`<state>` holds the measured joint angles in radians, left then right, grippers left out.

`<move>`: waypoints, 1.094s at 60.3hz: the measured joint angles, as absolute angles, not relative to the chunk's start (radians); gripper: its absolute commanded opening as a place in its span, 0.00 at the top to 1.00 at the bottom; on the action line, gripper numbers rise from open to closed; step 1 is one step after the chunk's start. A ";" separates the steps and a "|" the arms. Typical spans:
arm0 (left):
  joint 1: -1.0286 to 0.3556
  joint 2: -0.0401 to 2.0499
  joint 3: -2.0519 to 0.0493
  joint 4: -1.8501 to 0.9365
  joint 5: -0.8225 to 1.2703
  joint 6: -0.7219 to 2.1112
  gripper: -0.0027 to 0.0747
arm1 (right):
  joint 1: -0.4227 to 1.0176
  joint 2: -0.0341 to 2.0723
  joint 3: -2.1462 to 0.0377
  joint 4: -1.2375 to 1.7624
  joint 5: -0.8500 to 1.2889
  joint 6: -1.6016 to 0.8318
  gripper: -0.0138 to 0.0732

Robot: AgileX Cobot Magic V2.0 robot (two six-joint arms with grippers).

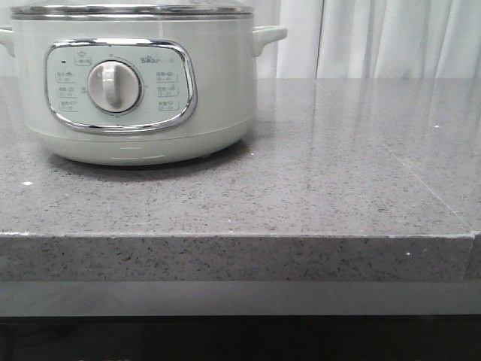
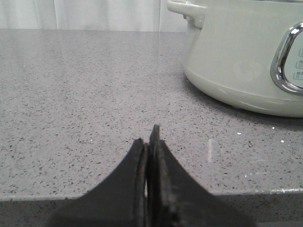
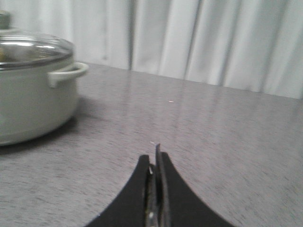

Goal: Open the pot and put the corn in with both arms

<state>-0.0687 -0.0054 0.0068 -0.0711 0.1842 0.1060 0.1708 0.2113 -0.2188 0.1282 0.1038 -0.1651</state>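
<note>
— Where is the pot?

— The pot [image 1: 135,83] stands on the grey speckled bench [image 1: 316,195], at the far left of the front view. It is a big pale-green round cooker. Its chrome-framed control panel [image 1: 120,85] faces the near edge, with a dial [image 1: 114,86] in the middle. The steel-rimmed lid [image 1: 131,10] sits on top, so the pot is closed. A small side handle [image 1: 268,35] sticks out on its right.

— And your pincers?

— My left pincer [image 2: 150,142] has its two black fingers pressed together, holding nothing. It hangs at the near edge of the bench, and the pot is ahead of it and off to the right, well apart from my fingertips. In that wrist view I see the pot's left handle [image 2: 188,10] and a slice of the chrome frame [image 2: 282,61].

— The right one?

— My right pincer [image 3: 155,158] is likewise together and empty. It is over open bench to the right of the pot, again well apart from it. From there I see the glass of the lid [image 3: 33,49] and the right handle [image 3: 67,73].

— The corn?

— I cannot find the corn in any of the three views. Something yellowish shows faintly through the lid glass in my right wrist view, but it is too blurred to tell what it is.

— What lies behind?

— A pale curtain [image 1: 391,37] hangs along the far side of the bench.
</note>
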 measured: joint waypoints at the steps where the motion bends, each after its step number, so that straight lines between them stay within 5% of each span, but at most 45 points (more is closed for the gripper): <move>1: -0.069 -0.005 0.007 -0.071 0.184 0.106 0.99 | 0.155 0.202 -0.204 0.128 0.095 -0.161 0.92; 18: -0.069 -0.005 0.007 -0.071 0.182 0.106 0.99 | -0.005 0.006 0.022 0.124 0.103 -0.107 0.92; 66: -0.069 -0.005 0.007 -0.071 0.182 0.106 0.99 | -0.012 -0.010 0.029 0.122 0.146 -0.101 0.92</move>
<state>-0.0687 -0.0054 0.0068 -0.0711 0.1824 0.1060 -0.0125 -0.0096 0.0287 0.1219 0.1462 -0.1012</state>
